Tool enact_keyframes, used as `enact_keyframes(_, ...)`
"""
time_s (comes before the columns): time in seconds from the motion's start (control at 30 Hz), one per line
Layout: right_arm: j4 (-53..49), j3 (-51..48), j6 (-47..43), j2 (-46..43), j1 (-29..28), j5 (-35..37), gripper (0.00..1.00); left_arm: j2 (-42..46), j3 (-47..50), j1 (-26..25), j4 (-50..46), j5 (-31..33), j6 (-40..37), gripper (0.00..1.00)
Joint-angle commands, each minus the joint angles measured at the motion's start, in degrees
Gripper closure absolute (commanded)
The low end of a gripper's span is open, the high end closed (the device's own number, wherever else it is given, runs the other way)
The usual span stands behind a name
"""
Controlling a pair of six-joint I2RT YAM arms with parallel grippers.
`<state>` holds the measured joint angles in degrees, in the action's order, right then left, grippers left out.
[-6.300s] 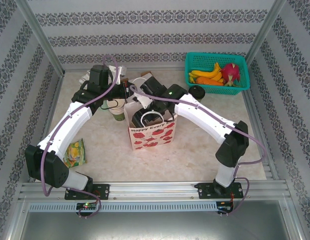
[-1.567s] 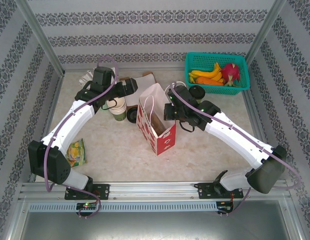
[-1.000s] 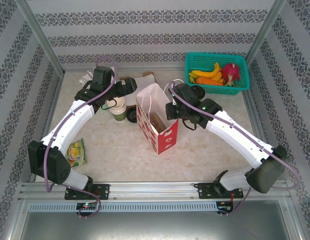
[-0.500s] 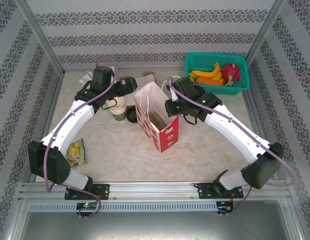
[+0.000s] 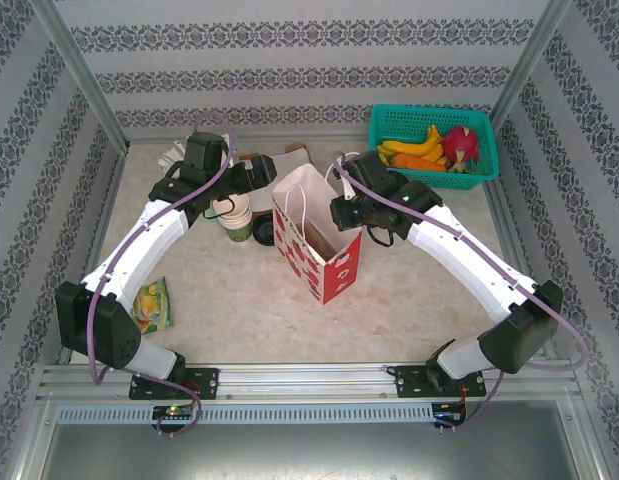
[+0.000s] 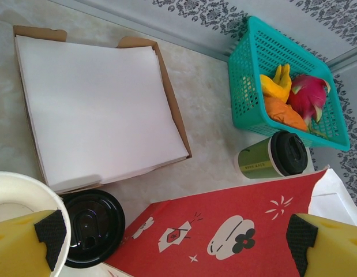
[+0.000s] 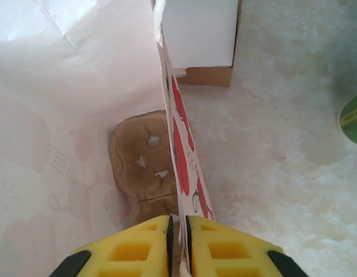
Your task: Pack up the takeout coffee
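Observation:
The takeout coffee point(image 6: 265, 161), a small green cup with a black lid, stands on the table beside the teal basket, just past the bag. The red-and-white paper bag point(image 5: 319, 250) stands open mid-table. My right gripper point(image 7: 178, 222) point(image 5: 344, 215) is shut on the bag's right wall at its top edge, one finger inside and one outside. A brown cardboard cup tray point(image 7: 146, 161) lies on the bag's bottom. My left gripper point(image 6: 178, 248) point(image 5: 257, 172) hangs wide open behind the bag's left side, with nothing between its fingers.
A flat box with white paper point(image 6: 97, 104) lies at the back. A round black lid point(image 6: 89, 228) and stacked cups point(image 5: 234, 215) sit left of the bag. The teal basket point(image 5: 429, 108) holds fruit at the back right. A snack packet point(image 5: 149, 305) lies front left.
My right gripper has shifted slightly up and to the right and closed on the bag's wall, and the bag has turned a lot with it. The left arm has moved a little, and its gripper has opened.

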<state>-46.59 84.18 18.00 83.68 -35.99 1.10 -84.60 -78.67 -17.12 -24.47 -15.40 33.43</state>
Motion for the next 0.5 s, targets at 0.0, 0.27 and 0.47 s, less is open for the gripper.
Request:
enact_keyframes(0.0, -0.72, 1.6, -1.16, -0.43, 0.36, 0.94, 0.91, 0.49, -1.99, 0.4, 0.21, -1.84, -1.61, 0.0)
enact_keyframes(0.27, -3.83, 6.0, -5.49, 2.78, 0.66, 1.34, 0.85, -0.21, -4.62, 0.34, -2.18, -4.8, -5.4, 0.0)
enact_keyframes(0.47, -4.28, 7.35, -6.02, 1.15, 0.66, 1.31, 0.63, -0.4, -5.77, 0.42, -4.87, -3.88, -8.1, 0.0)
